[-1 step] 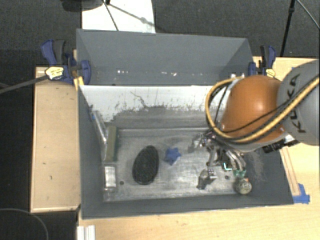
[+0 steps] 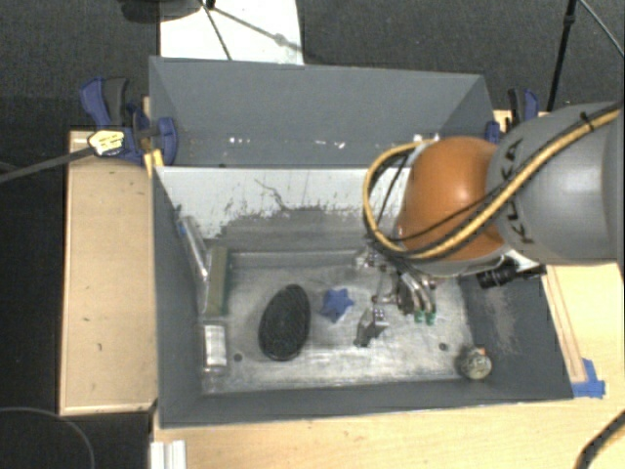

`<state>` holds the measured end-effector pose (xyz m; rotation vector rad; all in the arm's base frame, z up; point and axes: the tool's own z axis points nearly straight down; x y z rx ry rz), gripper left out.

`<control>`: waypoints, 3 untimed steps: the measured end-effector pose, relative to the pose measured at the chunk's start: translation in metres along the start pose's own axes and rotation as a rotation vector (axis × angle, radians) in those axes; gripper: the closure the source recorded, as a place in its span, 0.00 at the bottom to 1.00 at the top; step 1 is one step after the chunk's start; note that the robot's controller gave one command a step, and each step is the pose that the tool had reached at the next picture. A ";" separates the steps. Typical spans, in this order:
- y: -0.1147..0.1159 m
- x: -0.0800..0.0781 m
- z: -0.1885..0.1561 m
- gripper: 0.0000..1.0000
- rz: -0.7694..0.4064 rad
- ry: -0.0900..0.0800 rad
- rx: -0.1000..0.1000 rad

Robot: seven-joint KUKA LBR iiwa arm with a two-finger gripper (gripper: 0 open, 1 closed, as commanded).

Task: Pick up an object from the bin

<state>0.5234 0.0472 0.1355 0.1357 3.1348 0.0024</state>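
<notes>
My gripper (image 2: 370, 328) hangs low over the middle of the bin floor, below the orange wrist cover. Just to its left lies a small blue crumpled piece (image 2: 338, 304), close to the gripper but apart from it. Further left rests a black oval object with a textured surface (image 2: 284, 322). A small green bit (image 2: 427, 315) shows right beside the gripper's right side; whether it lies in the bin or belongs to the gripper I cannot tell. Nothing shows in the gripper.
A small round grey-green ball (image 2: 476, 363) lies in the bin's front right corner. Along the left wall lie a long flat greenish strip (image 2: 216, 279) and a clear little container (image 2: 214, 346). The arm covers the bin's right back part.
</notes>
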 end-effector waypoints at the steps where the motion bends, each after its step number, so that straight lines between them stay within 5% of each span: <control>1: 0.027 -0.042 0.063 0.00 -0.176 -0.003 0.000; 2: 0.027 -0.044 0.060 1.00 -0.172 -0.008 0.000; 3: -0.010 -0.038 -0.077 1.00 -0.537 -0.005 0.002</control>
